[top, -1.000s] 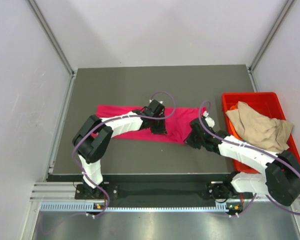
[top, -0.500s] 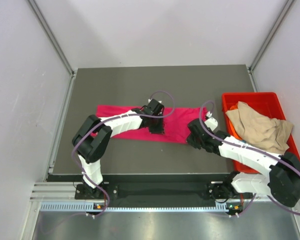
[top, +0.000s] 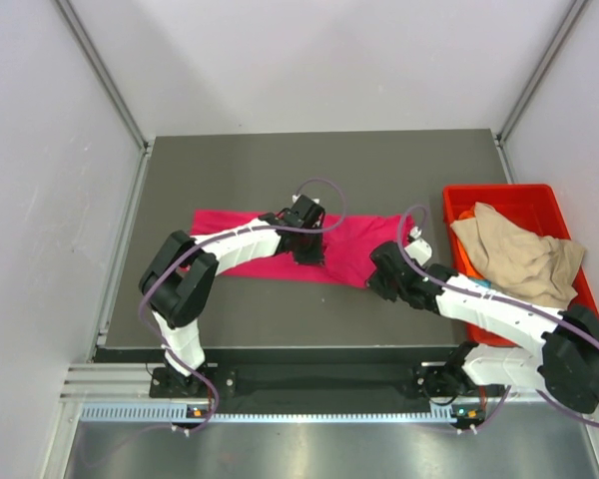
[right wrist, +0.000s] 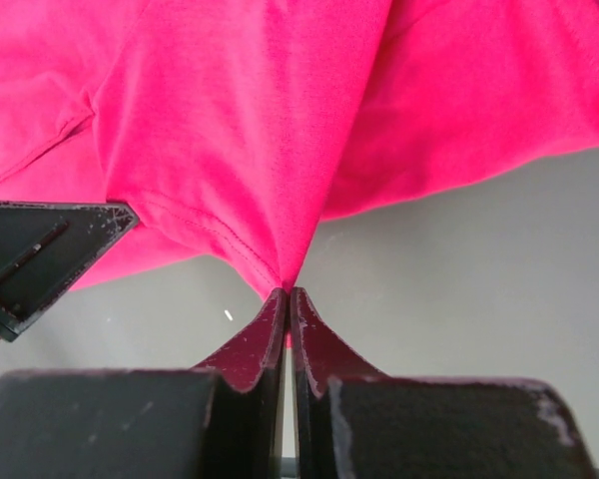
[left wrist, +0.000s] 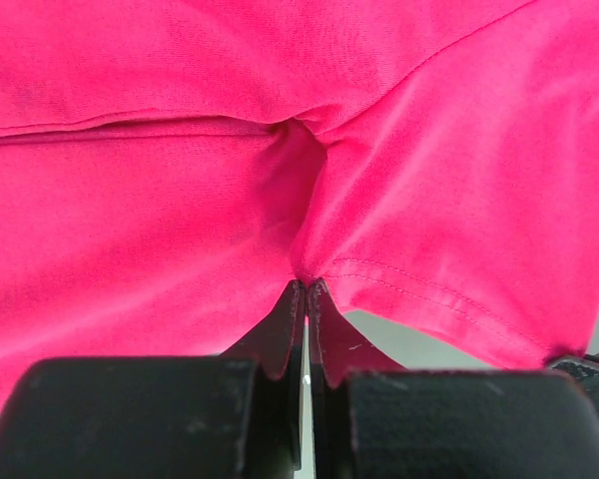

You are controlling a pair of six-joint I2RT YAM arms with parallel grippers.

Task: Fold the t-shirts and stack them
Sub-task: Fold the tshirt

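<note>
A magenta-pink t-shirt [top: 242,246] lies stretched across the middle of the dark table. My left gripper [top: 309,254] is shut on the shirt's near hem at its middle; in the left wrist view the cloth [left wrist: 180,200] bunches into the pinched tips of the left gripper [left wrist: 306,284]. My right gripper [top: 379,282] is shut on the shirt's near right corner; in the right wrist view the fabric [right wrist: 260,130] is pulled to a point between the tips of the right gripper [right wrist: 288,291]. A tan-beige t-shirt [top: 514,257] lies crumpled in the red bin.
The red plastic bin [top: 499,199] stands at the table's right edge, beside my right arm. A bit of orange cloth [top: 465,214] shows under the tan shirt. The bare grey tabletop [top: 309,165] stretches behind the pink shirt. White walls enclose the table.
The left gripper has shifted slightly left with the pink shirt's hem held; the right corner of the shirt has been drawn in a little.
</note>
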